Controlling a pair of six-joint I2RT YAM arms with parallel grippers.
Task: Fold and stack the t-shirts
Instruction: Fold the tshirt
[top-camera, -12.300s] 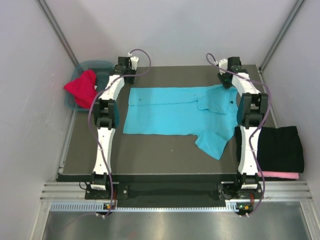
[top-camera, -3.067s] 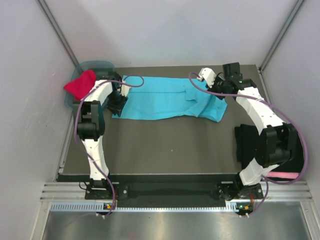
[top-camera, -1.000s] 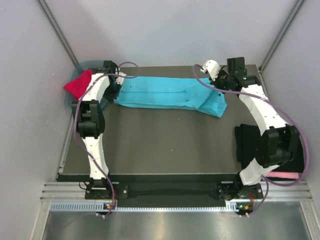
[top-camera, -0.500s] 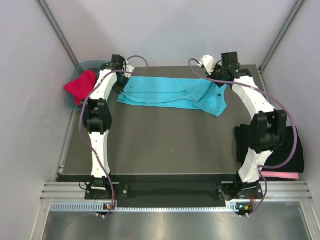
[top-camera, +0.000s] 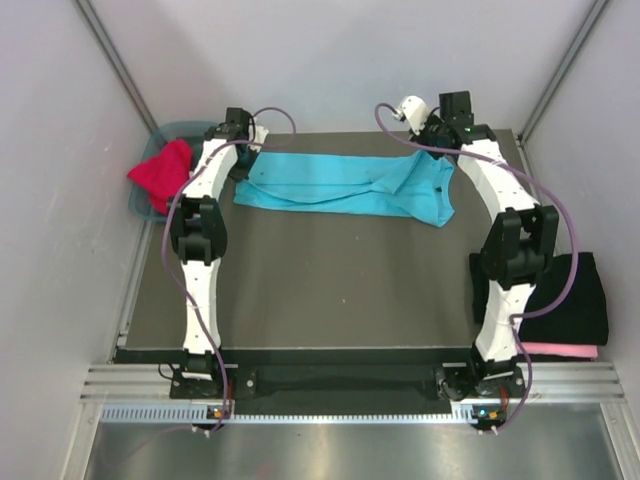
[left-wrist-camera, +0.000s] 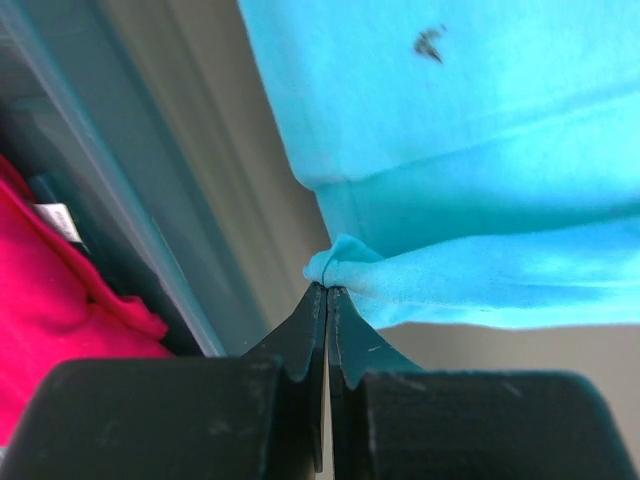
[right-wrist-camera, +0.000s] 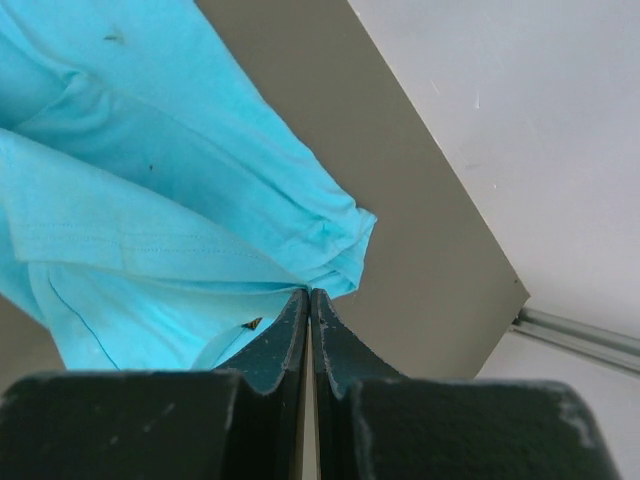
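Overhead view of a dark table (top-camera: 330, 290) with two robot arms reaching to its far edge. A turquoise shirt (top-camera: 330, 185) is stretched in a long band between the two claws.

The left claw (left-wrist-camera: 327, 295) has its fingers pressed together on a small bunched fold at the shirt's end. From that pinch the cloth spreads away ahead of the claw and off to its right. Just to the claw's left stands a teal plastic tub (left-wrist-camera: 110, 200), with a red shirt (left-wrist-camera: 50, 300) draped over its rim. The red cloth is close to the claw but not touching it.

The right claw (right-wrist-camera: 308, 295) is also closed, its tips nipping the hem at a corner of the turquoise shirt. The shirt falls away in loose folds ahead of this claw and to its left. Bare tabletop and the table's far corner lie to its right, with a white wall beyond.

Well behind the right claw, beside the lower part of its own arm, a folded black shirt (top-camera: 565, 300) lies on top of a pink shirt (top-camera: 560, 350). Only a thin pink edge shows under the black one.
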